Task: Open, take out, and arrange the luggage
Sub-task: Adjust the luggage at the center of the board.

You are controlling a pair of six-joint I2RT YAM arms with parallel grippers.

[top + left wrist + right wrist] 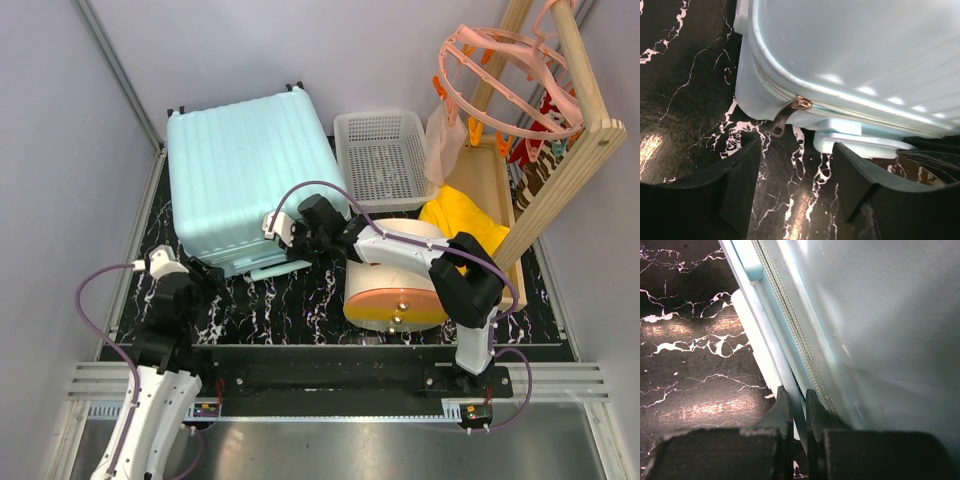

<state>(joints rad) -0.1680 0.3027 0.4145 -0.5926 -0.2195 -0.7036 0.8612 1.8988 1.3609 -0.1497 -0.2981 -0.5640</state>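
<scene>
Black marble-patterned tabletop (300,310) fills the overhead view. The pale mint-blue ribbed hard-shell suitcase (250,170) lies flat and zipped shut on it, directly ahead of both arms' tips. The left gripper (207,270) sits at the suitcase's near left corner. The right gripper (290,243) is against the same near edge, off to the left gripper's right. Beyond the right gripper and to its right stands a white mesh plastic basket (385,160). A cream cylinder with an orange end (395,290) lies under that arm's elbow, with a yellow cloth (462,225) and a wooden drying rack (560,130) further right.

From the left wrist, the left gripper (797,190) is spread wide with only marble tabletop (690,100) in the gap. A coppery metal zipper pull (787,115) hangs from the suitcase (865,60) corner just ahead of the gap, touching neither of the fingers (735,190). A pale moulded handle (860,142) lies ahead of the right-hand finger.

From the right wrist, the right gripper (799,415) is pressed almost together at the suitcase (880,340) edge, beside the zip track (790,330). A thin pale sliver of that edge shows between the fingers (782,410). Whether they truly pinch it, I cannot make out from this close.
</scene>
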